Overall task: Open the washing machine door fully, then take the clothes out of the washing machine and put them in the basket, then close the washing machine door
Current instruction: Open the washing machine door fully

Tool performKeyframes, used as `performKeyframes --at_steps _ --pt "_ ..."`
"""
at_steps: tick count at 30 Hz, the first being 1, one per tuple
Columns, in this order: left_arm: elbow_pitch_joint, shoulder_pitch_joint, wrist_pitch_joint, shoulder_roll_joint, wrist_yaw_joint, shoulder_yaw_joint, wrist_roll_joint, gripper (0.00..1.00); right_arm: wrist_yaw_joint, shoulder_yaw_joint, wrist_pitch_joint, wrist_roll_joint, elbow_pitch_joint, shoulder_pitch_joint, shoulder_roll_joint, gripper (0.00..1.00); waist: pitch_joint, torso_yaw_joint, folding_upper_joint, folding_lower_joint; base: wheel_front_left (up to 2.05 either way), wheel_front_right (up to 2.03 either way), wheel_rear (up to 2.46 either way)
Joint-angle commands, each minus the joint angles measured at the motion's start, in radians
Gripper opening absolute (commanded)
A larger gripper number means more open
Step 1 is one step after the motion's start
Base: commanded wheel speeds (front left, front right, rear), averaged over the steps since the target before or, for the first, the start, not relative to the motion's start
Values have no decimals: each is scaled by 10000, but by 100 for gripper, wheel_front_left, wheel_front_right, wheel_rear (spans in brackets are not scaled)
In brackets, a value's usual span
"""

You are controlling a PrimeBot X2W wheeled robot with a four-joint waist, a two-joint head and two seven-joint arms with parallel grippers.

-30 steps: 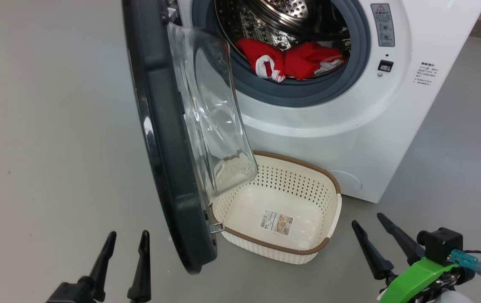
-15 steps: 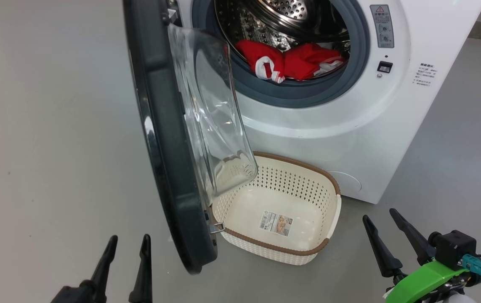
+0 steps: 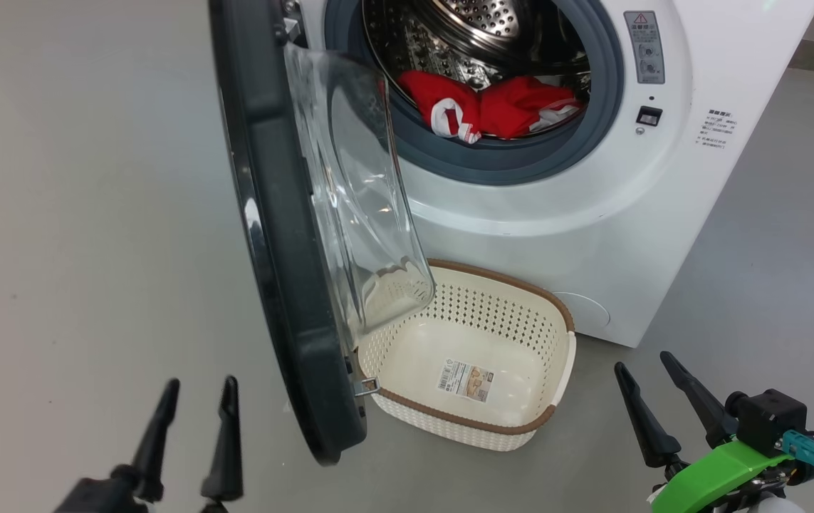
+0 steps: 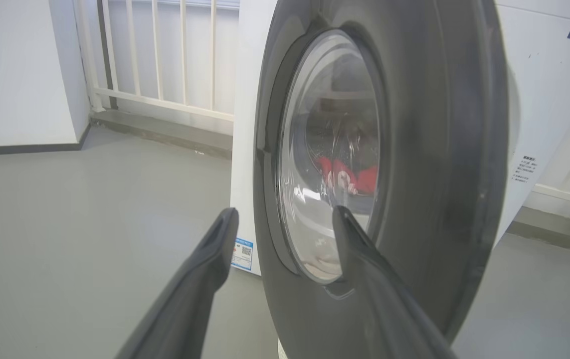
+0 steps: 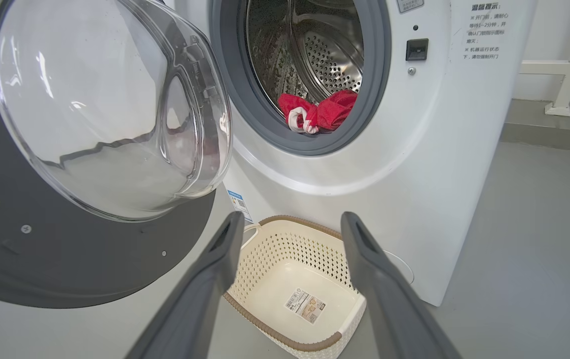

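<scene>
1. The big white front-loading washing machine (image 3: 520, 235) holds the bright red clothes with white trim (image 3: 499, 107). They lie bunched at the bottom of its perforated steel drum (image 3: 478, 21), just behind the grey rubber gasket (image 3: 506, 160).
2. The small cream perforated plastic basket with a brown woven-look rim (image 3: 449, 417) sits on the grey floor (image 3: 79, 214) just in front of the machine. A paper label (image 3: 465, 380) lies on its smooth bottom.
3. The large round door with a glossy black rim (image 3: 285, 285) stands open to the left, its bulging clear glass bowl (image 3: 357, 178) overhanging the basket's left end.
4. The left gripper (image 3: 200, 388), near left of the door, has its long dark fingers spread and holds nothing. The right gripper (image 3: 642, 362), near right of the basket, is likewise spread and unladen.
5. Against a second ago, the left gripper sits slightly further left and the right gripper further right. The clothes, basket and door are unchanged.
</scene>
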Motion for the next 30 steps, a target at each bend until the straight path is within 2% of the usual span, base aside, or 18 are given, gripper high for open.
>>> performKeyframes --at_steps 1,2,3,9,15,19,23,30 --pt "-424 -366 -122 85 63 425 -123 78 62 165 -93 -46 -252 39 -92 100 -3 -3 -1 0 0 0 0" --pt "-654 -425 -122 85 85 507 -133 10 62 158 -93 -51 -267 37 -92 100 -4 -2 -1 0 0 0 0" --pt "-930 -486 -122 85 116 576 -118 0 62 150 -93 -55 -281 34 -93 100 -1 -1 -1 0 0 0 0" --pt "-3023 -754 -122 85 305 333 59 0 62 147 -93 -68 -351 -5 -107 100 45 -19 -1 0 0 0 0" --pt "-4115 -722 -122 85 291 -1292 62 0 62 153 -93 -59 -410 -40 -142 100 101 -75 -1 0 0 0 0" --pt "-3662 -609 -122 85 261 -2609 -362 0 62 147 -93 -59 -428 -66 -130 100 120 -140 -1 0 0 0 0" --pt "-2793 -541 -122 85 311 -3494 -954 0 62 210 -93 -51 -418 -110 -104 100 130 -245 -1 0 0 0 0" --pt "-1015 -847 -122 85 369 -3677 -1764 0 62 150 -93 -53 -461 -145 -69 100 193 -326 -1 0 0 0 0"
